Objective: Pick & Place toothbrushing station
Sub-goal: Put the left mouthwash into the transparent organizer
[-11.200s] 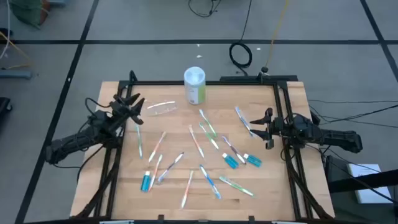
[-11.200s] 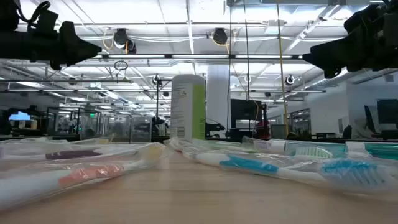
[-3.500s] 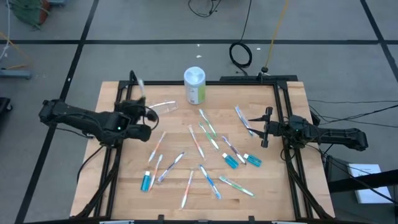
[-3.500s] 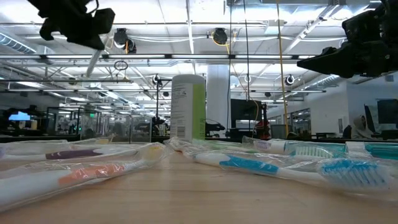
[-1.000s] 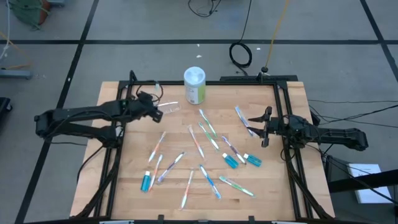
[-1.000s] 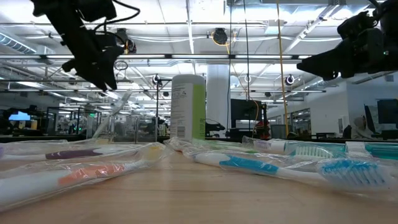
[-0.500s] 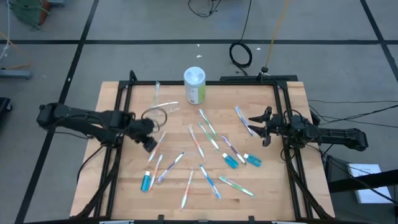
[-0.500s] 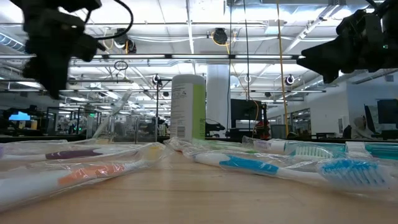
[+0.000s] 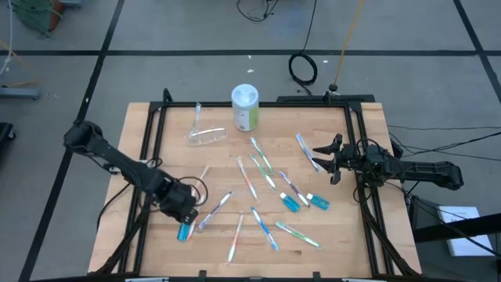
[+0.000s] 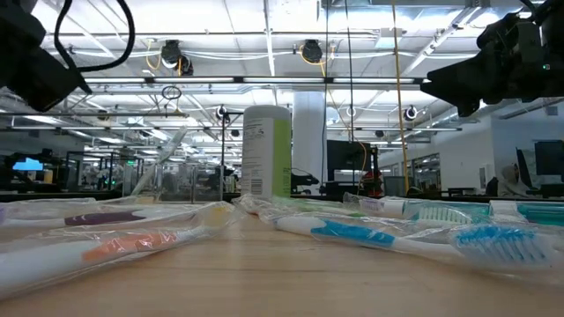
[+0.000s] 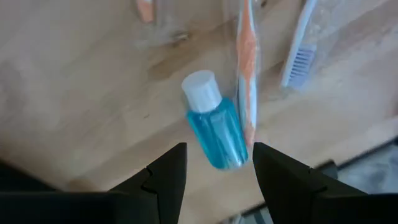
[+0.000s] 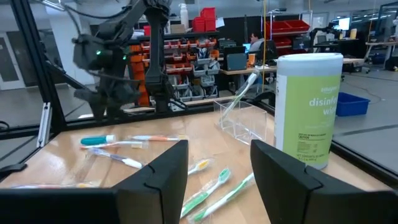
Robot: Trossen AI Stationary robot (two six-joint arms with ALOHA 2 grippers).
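My left gripper (image 9: 186,218) stands open near the table's near left, pointing steeply down over a small blue tube (image 11: 214,132) with a white cap that lies on its side on the wood. In the left wrist view its fingers stand either side of the tube's bottom end, apart from it. A clear plastic cup (image 9: 206,136) stands at the far left with one toothbrush (image 9: 196,114) leaning in it. Several wrapped toothbrushes (image 9: 249,178) and two more blue tubes (image 9: 302,203) lie across the middle. My right gripper (image 9: 332,161) waits open at the right edge.
A white and green wipes canister (image 9: 245,107) stands at the table's far middle, right of the cup. An orange-handled toothbrush (image 11: 245,81) lies right beside the tube under my left gripper. A black frame (image 9: 149,125) borders the table's left and right sides.
My left gripper has swung away from the cup at the far left toward the table's near edge, has come down, and has tipped and rolled over the blue tube. The toothbrush now leans in the cup. My right gripper has stayed almost still.
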